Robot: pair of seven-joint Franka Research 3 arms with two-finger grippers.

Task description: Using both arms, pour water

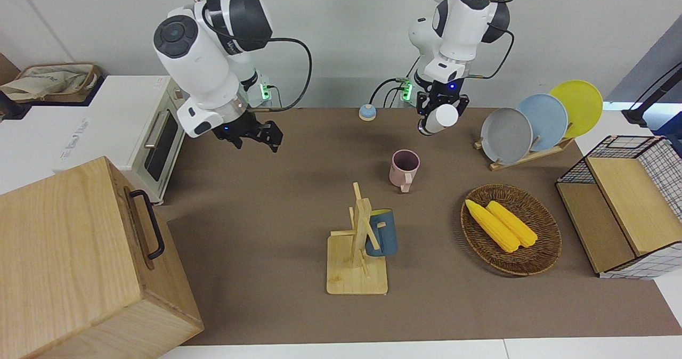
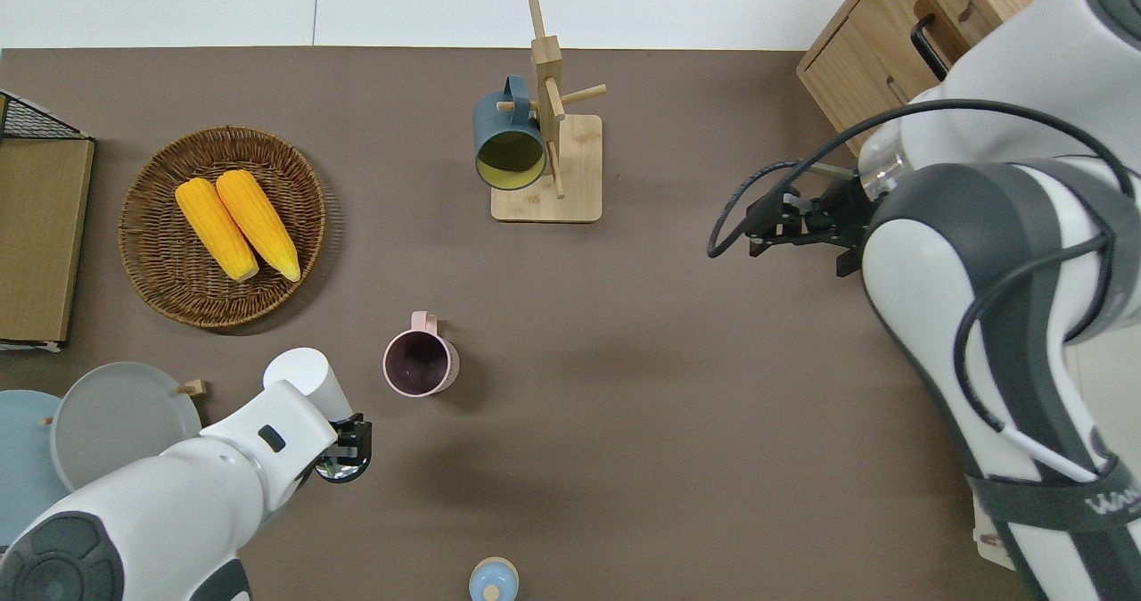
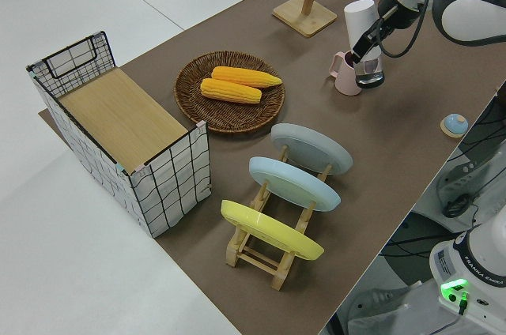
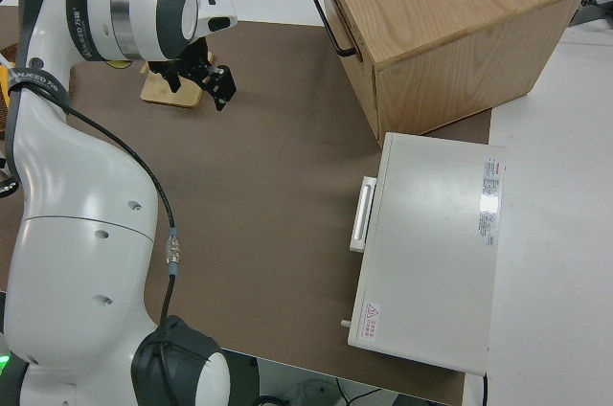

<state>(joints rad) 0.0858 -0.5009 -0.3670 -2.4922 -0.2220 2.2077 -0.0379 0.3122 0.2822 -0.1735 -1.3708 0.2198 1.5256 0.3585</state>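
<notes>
My left gripper (image 1: 441,106) (image 2: 346,448) (image 3: 368,41) is shut on a white cylindrical container with a clear lower part, held tilted in the air. It hangs over the mat beside a pink mug (image 1: 404,168) (image 2: 419,365) (image 3: 345,74), toward the left arm's end. The mug stands upright on the brown mat, handle pointing away from the robots. My right gripper (image 1: 256,133) (image 2: 789,226) (image 4: 203,78) is open and holds nothing. It is over bare mat between the mug rack and the wooden box.
A wooden mug rack (image 1: 356,252) carries a blue mug (image 1: 381,234). A wicker basket (image 1: 533,263) holds two corn cobs. A plate rack (image 1: 533,122), wire crate (image 1: 623,199), wooden box (image 1: 80,263), white oven (image 1: 154,135) and small blue knob (image 1: 367,112) line the edges.
</notes>
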